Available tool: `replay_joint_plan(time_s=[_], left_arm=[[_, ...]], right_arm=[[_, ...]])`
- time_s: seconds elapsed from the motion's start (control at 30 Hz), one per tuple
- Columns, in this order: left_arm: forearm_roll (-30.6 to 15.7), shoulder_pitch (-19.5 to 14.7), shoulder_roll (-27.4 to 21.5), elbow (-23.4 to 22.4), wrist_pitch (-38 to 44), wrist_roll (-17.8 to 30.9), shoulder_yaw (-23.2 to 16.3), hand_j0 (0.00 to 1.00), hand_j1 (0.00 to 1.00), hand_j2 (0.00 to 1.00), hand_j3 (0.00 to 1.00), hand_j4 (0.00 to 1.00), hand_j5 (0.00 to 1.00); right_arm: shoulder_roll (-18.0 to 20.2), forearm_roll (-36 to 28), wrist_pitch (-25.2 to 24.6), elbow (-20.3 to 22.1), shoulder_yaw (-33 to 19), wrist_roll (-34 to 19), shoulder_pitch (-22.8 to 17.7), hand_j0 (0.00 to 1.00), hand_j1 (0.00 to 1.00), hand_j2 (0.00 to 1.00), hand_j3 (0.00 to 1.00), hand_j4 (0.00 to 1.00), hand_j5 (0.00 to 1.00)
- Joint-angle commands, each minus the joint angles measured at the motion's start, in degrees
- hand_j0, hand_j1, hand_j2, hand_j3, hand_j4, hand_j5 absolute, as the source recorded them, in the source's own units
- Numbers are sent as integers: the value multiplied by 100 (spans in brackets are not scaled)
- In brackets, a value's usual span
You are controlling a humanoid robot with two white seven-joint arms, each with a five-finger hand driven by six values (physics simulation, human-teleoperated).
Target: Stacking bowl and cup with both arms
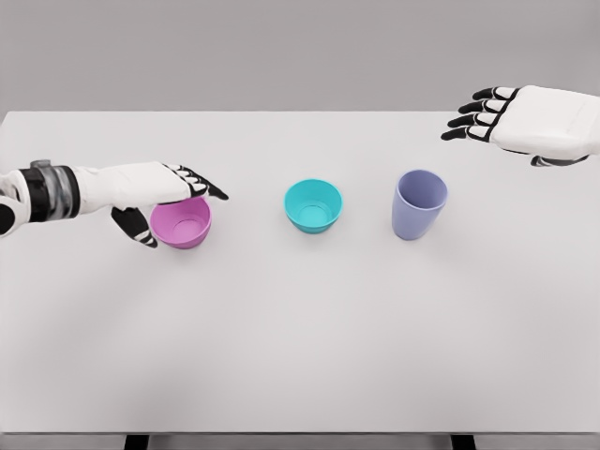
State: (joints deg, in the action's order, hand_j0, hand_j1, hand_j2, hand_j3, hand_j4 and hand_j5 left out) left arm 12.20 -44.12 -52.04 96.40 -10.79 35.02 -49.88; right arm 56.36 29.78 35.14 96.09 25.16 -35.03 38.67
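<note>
White, matte and smooth, the surface (300,356) fills most of the head view, its near stretch bare and its far edge meeting a plain grey backdrop. Across the middle, three smooth, thin-walled vessels stand upright in a row, each apart from the others. At the left is a pink bowl (183,225), round and shallow with a tapering wall. The left hand (164,202) reaches over it from the picture's left on a white arm with a grey and black wrist band; its black-tipped fingers (202,183) extend over the bowl's far rim while the thumb drops beside the near left wall, so the hand brackets the bowl without visibly clamping it. In the centre sits a teal bowl (313,204) of the same rounded shape. To its right stands a lavender cup (419,203), taller and narrower, widening toward its rim. Farther back, at the upper right, the right hand (506,117) hovers above the surface's far edge, fingers straight, loosely apart and holding nothing.
</note>
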Motion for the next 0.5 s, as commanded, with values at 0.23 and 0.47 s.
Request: replay_joint_plan(time_s=[0.23, 0.47], left_arm=[[-42, 123, 45, -7, 614, -2, 5, 100, 100, 100, 100, 100, 100], [-33, 123, 133, -7, 737, -2, 5, 100, 100, 100, 100, 100, 100]], right_arm=[[-3, -16, -14, -3, 6, 3, 9, 100, 100, 100, 100, 100, 100], [6, -16, -14, -3, 6, 3, 9, 100, 100, 100, 100, 100, 100]])
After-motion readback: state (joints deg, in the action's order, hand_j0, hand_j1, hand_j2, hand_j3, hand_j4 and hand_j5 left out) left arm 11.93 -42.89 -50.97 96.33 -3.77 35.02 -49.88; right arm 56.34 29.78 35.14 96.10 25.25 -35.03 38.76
